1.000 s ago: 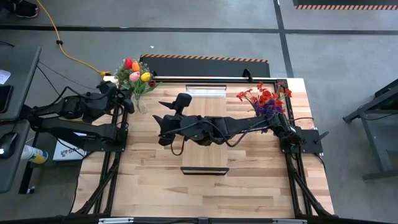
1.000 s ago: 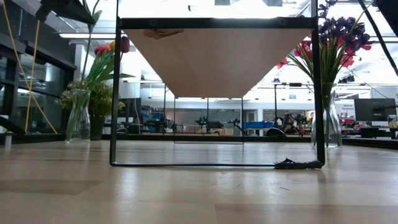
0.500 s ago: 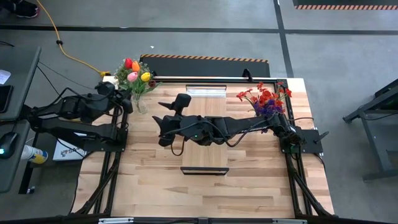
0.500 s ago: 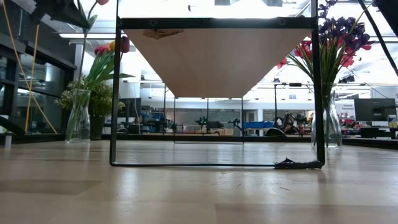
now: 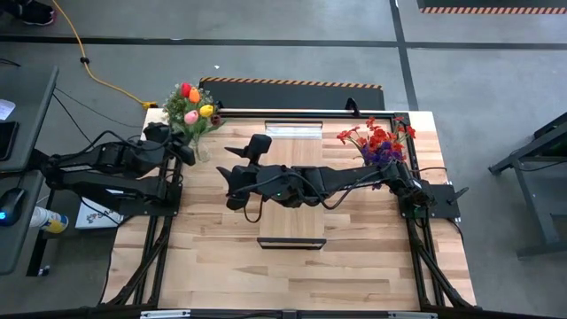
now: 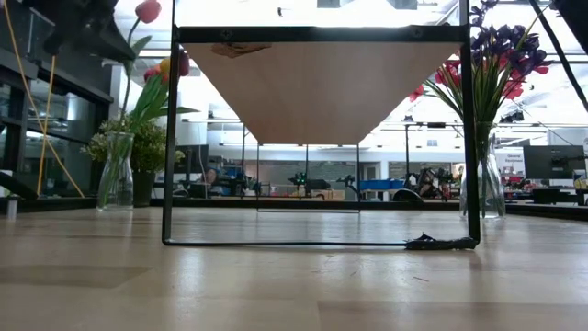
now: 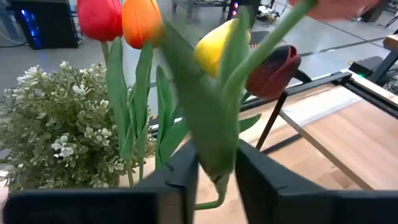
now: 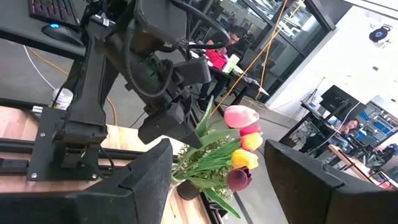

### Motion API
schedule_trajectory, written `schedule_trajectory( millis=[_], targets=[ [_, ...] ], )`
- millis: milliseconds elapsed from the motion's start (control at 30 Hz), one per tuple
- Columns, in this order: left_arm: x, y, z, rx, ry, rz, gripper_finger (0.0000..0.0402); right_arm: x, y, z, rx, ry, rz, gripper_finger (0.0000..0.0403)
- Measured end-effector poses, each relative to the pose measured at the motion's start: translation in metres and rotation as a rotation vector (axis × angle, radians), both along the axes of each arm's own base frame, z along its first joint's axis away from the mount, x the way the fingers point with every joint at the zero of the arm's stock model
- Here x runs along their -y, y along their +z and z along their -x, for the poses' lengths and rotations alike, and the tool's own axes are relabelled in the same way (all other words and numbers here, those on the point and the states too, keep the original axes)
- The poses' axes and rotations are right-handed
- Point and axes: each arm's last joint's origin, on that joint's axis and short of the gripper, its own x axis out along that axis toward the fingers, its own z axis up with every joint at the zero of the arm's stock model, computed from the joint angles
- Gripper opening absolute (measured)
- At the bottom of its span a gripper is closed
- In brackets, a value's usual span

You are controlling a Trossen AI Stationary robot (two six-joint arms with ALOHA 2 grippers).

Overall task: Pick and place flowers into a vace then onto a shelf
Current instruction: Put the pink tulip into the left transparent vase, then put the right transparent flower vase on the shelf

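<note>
A glass vase [image 5: 197, 149] at the table's far left holds red, orange, yellow and maroon flowers [image 5: 190, 99]. My left gripper [image 5: 183, 148] is just beside and above it, with its fingers parted. Between them stand a pink-headed flower's [image 6: 147, 11] stem and leaf [image 7: 214, 149], blurred. The pink head [image 8: 241, 115] stands above the others. My right gripper [image 5: 229, 164] hovers open and level by the left edge of the shelf [image 5: 292, 226], pointing at the vase and holding nothing. My left gripper has the lower stem and leaf [image 7: 216, 163] of the pink flower in the gap between its fingers, which lie across the stem. The flower stands roughly upright above the vase. Whether the fingers [image 7: 185, 180] touch it I cannot tell.
A second vase [image 6: 482, 184] with red and purple flowers [image 5: 379, 142] stands at the table's far right. A bushy pale-green plant [image 7: 56, 130] is beyond the left vase. The shelf's black frame [image 6: 170, 138] rises mid-table, and my right arm [image 5: 337, 182] lies across it.
My left gripper has sunk toward the vase with the pink flower. In the low view the flower's pink head has come down into sight above the other flowers. My right arm has kept still.
</note>
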Motion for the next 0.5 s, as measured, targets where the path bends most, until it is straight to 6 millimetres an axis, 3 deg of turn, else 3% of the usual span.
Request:
schedule_trajectory(
  millis=[267, 500],
  targets=[
    [0.0, -0.003, 0.0021, -0.06, -0.009, -0.012, 0.0229, 0.0004, -0.0015, 0.0004, -0.016, -0.014, 0.005, 0.0243],
    [-0.0004, -0.0026, 0.0031, -0.099, -0.008, -0.051, 0.0272, 0.0004, -0.0015, 0.0004, -0.016, -0.015, 0.006, 0.0243]
  ],
)
